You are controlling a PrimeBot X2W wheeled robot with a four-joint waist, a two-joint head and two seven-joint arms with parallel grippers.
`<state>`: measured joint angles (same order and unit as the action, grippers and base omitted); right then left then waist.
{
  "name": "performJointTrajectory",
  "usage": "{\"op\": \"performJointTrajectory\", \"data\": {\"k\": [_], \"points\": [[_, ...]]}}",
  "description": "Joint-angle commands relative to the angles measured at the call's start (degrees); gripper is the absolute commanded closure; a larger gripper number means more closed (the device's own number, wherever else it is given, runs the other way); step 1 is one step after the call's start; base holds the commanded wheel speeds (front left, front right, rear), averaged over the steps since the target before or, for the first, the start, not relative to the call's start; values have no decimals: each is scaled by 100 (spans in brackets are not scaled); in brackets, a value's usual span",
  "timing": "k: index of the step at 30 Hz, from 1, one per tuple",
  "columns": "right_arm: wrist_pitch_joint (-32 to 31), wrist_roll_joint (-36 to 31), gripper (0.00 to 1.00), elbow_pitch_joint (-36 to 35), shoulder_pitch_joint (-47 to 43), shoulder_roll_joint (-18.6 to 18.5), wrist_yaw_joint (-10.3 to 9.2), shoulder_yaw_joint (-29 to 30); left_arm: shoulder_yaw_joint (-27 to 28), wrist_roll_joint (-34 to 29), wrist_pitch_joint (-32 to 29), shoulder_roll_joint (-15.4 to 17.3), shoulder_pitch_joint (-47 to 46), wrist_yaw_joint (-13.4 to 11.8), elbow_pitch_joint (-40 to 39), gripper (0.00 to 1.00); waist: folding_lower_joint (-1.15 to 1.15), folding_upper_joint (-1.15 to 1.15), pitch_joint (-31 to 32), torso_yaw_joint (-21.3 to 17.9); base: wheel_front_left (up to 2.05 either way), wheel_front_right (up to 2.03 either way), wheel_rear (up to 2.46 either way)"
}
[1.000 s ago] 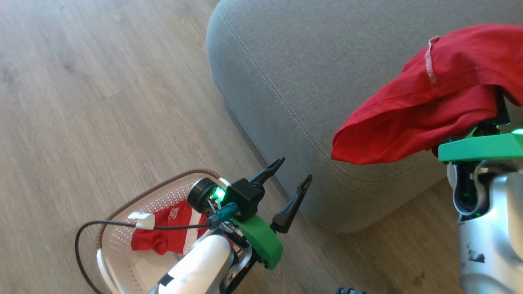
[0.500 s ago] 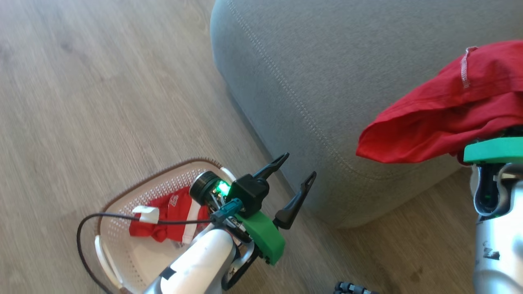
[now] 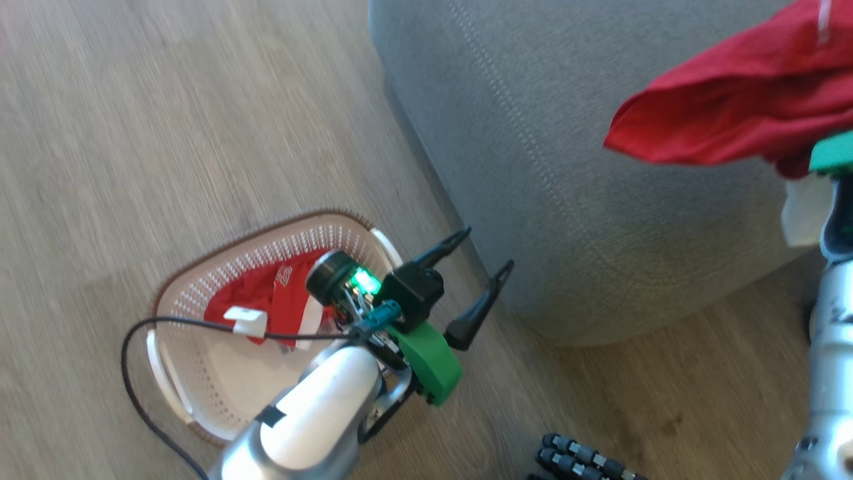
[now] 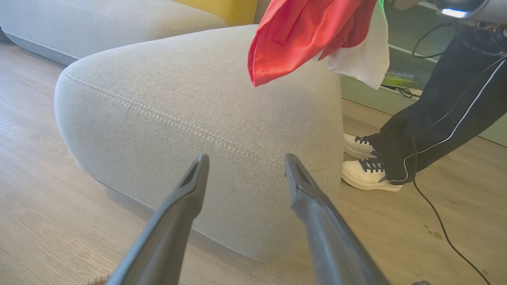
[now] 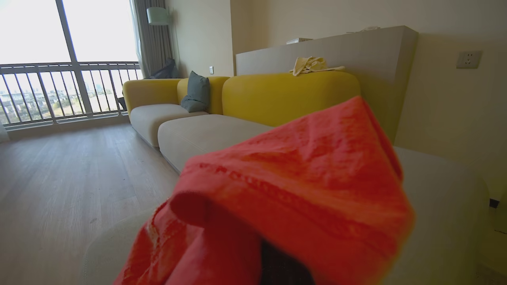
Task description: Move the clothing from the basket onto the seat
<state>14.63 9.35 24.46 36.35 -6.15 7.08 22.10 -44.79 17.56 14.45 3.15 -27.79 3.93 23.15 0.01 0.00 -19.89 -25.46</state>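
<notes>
The right end effector (image 5: 283, 266) is clenching the red garment (image 3: 726, 113) above the seat (image 3: 533, 147) corner; the left end effector (image 3: 488, 249) is hovering released.

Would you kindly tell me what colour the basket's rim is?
The basket's rim is brown, clearest in the head view.

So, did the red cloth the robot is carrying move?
Yes. The red garment went farther in over the seat: its drooping tip was at the pale stitching before, now it is well past it.
</notes>
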Motion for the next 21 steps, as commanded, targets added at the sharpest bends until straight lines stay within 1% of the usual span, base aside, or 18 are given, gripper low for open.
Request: {"op": "performJointTrajectory", "data": {"k": [1, 2, 3, 6, 9, 12, 17, 21], "points": [[37, 26, 100, -125, 307, -155, 41, -90, 137, -58, 52, 22, -212, 16, -145, 0, -1, 0, -204, 69, 0, 0, 0], [37, 30, 100, -34, 430, -218, 41, -106, 144, -71, 44, 49, -251, 12, -138, 0, -1, 0, -283, 76, 0, 0, 0], [37, 91, 100, 193, 700, -363, 41, -62, 124, -104, 6, 109, -324, 26, -138, 0, -1, 0, -430, 99, 0, 0, 0], [37, 190, 100, 627, 1135, -637, 41, 112, -28, -154, -110, 180, -438, 120, -209, 0, -1, 0, -645, 170, 0, 0, 0], [37, 186, 100, 963, 1525, -1004, 41, 208, -164, -178, -212, 202, -577, 185, -334, 0, -1, 0, -861, 309, 0, 0, 0], [37, 150, 100, 1242, 1887, -1283, 41, 294, -197, -188, -285, 236, -646, 188, -444, 0, -1, 0, -1031, 379, 0, 0, 0], [37, 127, 100, 1595, 2412, -1575, 41, 539, -296, -264, -374, 316, -685, 184, -585, 0, -1, 0, -1228, 474, 0, 0, 0], [37, 45, 100, 1866, 2561, -1755, 41, 639, -334, -270, -414, 334, -698, 149, -680, 0, -1, 0, -1343, 603, 0, 0, 0]]}}
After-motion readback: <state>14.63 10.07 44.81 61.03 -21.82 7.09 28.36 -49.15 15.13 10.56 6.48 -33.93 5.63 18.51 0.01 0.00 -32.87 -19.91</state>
